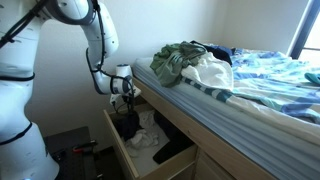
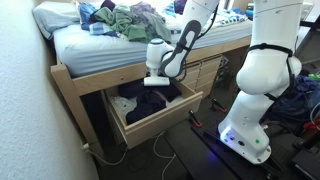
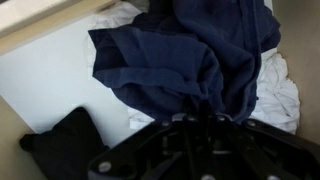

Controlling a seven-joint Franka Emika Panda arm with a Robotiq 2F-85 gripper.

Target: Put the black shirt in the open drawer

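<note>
Step in hand: lowering and release. The Robotiq gripper [image 1: 125, 101] hangs over the open light wooden drawer [image 2: 165, 116], lower centre of the frame. It appears pinched closed on a gathered fold of the black crumpled cloth shirt [image 3: 180, 60], though fabric hides the fingertips. The shirt drapes down into the drawer opening, above a white cloth [image 3: 282, 100]. Next move, by judgement: descend slightly, spread the jaws fully, and retract upward without snagging fabric.

Daylight from the window [image 1: 310, 25] is soft; the wrist view looks dim and blurred.
</note>
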